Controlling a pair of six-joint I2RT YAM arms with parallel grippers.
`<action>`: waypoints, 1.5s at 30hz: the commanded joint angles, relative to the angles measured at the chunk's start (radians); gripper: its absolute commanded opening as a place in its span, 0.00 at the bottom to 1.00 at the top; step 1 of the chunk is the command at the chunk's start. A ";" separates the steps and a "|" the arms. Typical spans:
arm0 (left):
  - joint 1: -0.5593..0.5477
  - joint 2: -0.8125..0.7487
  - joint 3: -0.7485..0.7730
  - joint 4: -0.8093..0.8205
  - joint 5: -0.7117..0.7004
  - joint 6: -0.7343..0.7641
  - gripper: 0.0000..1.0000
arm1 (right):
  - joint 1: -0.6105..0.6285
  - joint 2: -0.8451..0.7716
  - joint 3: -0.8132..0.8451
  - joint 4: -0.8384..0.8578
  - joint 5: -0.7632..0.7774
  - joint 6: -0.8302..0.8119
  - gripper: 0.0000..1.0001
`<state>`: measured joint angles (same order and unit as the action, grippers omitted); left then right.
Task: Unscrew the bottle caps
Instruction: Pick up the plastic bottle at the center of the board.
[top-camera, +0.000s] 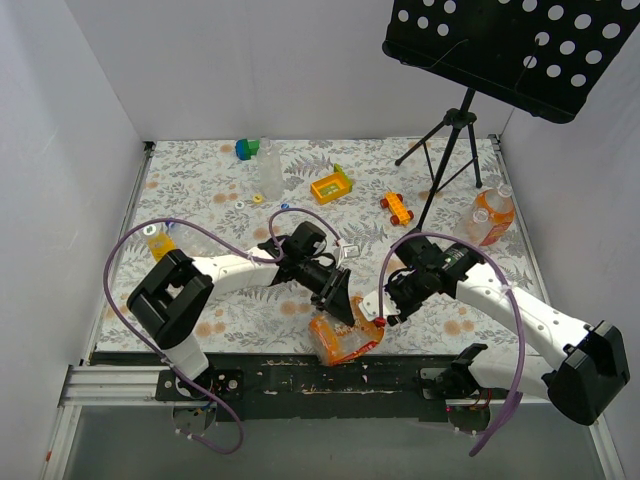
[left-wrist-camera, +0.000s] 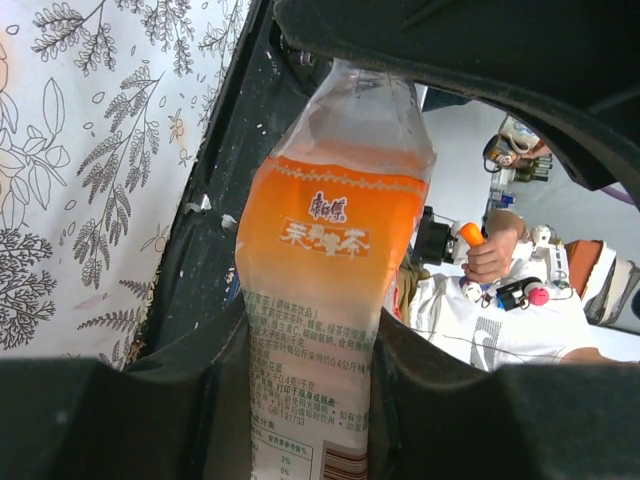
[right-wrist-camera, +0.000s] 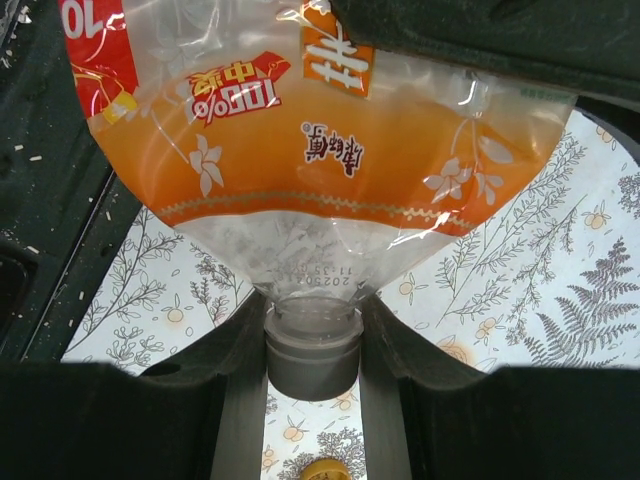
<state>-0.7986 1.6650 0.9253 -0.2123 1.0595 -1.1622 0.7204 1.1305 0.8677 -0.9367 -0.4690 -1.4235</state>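
A crumpled clear bottle (top-camera: 345, 342) with an orange label hangs between both grippers over the table's near edge. My left gripper (top-camera: 338, 300) is shut on its body; in the left wrist view the fingers (left-wrist-camera: 150, 420) squeeze the labelled bottle (left-wrist-camera: 335, 230) flat. My right gripper (top-camera: 383, 315) is shut on its cap. In the right wrist view the greyish-white bottle cap (right-wrist-camera: 313, 360) sits between the pads (right-wrist-camera: 225, 400), under the bottle's neck (right-wrist-camera: 300, 250). Other bottles stand at the back (top-camera: 270, 168), at the right (top-camera: 490, 215) and at the left (top-camera: 160, 240).
A yellow tray (top-camera: 331, 186), an orange toy car (top-camera: 396, 207) and a green-and-blue block (top-camera: 246, 149) lie at the back. Three loose caps (top-camera: 241, 201) lie near the clear bottle. A music stand's tripod (top-camera: 450, 150) stands back right. A yellow cap (right-wrist-camera: 325, 468) lies below the right gripper.
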 joint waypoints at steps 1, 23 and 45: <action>-0.008 -0.007 0.040 -0.009 0.027 0.022 0.00 | 0.005 -0.026 0.002 0.025 -0.028 0.020 0.01; -0.013 -0.588 -0.282 0.080 -0.345 0.223 0.00 | -0.268 -0.225 0.031 0.013 -0.405 0.210 0.89; -0.051 -0.760 -0.335 0.105 -0.609 0.529 0.00 | -0.322 -0.187 -0.065 0.391 -0.643 0.962 0.95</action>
<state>-0.8387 0.9405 0.6071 -0.1486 0.4923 -0.6659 0.4004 0.9527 0.8207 -0.6090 -1.0485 -0.5247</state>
